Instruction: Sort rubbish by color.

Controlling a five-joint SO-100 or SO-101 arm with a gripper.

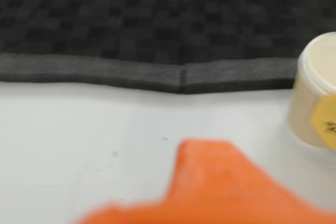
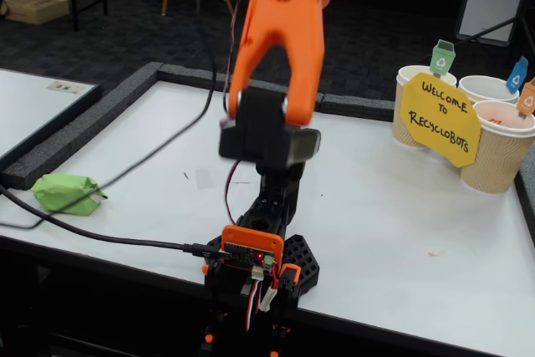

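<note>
A light green crumpled paper wad point(image 2: 65, 192) lies at the table's left edge in the fixed view, far from my arm point(image 2: 276, 48), which is raised high over the middle of the table. The arm's top runs out of that frame, so the gripper does not show there. In the wrist view a blurred orange finger point(image 1: 220, 187) fills the lower edge over bare white table; nothing shows against it, and the jaws' state is unclear. No orange or light blue wad is clearly visible.
Three beige paper cups stand at the back right: green flag point(image 2: 415, 94), blue flag point(image 2: 489, 88), orange flag point(image 2: 499, 152), behind a yellow sign point(image 2: 440, 119). One cup point(image 1: 315, 87) shows in the wrist view. A dark foam border point(image 1: 157, 74) edges the table. A black cable point(image 2: 109, 236) crosses the left side.
</note>
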